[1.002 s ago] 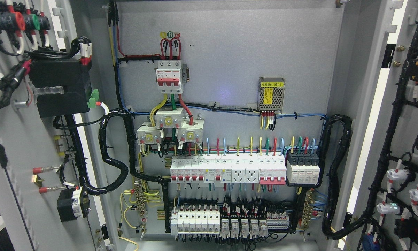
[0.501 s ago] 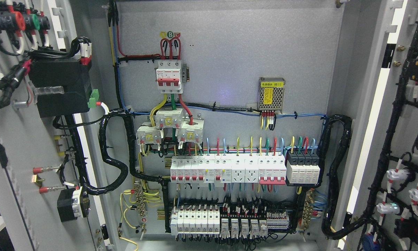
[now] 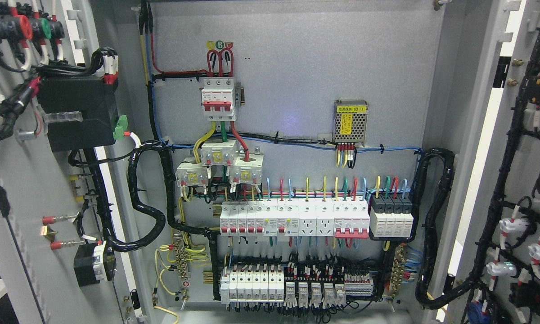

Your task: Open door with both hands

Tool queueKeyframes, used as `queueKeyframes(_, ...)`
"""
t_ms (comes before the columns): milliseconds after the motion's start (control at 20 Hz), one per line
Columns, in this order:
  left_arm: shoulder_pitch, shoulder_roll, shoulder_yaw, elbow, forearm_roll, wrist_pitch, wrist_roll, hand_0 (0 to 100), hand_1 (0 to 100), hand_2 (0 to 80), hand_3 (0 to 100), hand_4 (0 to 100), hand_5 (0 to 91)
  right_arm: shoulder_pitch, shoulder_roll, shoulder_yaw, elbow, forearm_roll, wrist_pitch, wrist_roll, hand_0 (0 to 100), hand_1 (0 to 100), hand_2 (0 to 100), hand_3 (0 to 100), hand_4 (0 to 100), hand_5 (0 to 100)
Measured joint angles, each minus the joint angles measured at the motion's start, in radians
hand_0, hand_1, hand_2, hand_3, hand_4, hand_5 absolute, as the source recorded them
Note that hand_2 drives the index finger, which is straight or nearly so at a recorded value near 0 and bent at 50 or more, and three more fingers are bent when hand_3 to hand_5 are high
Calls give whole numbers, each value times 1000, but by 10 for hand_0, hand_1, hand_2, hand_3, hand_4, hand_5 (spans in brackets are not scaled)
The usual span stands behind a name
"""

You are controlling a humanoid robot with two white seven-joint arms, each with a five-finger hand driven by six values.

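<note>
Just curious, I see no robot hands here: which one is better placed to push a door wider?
Cannot tell: neither hand shows. Both the left door and right door already stand swung open, baring the cabinet.

Red-handled main breaker upper centre; meshed power supply right of it.

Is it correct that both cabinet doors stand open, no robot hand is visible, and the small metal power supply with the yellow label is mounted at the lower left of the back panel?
Not quite. In the head view the power supply sits at the upper right of the back panel, above the breaker rows. The rest holds: the left door and right door stand open, and no robot hand is visible.
</note>
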Motion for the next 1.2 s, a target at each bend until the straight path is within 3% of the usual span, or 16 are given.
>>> queueKeyframes(1202, -18, -17, 80, -89, 155, -1, 10, 0, 0, 0, 0, 0, 0, 5, -26, -37, 19, -80, 1, 0, 382, 0, 0, 0, 0, 0)
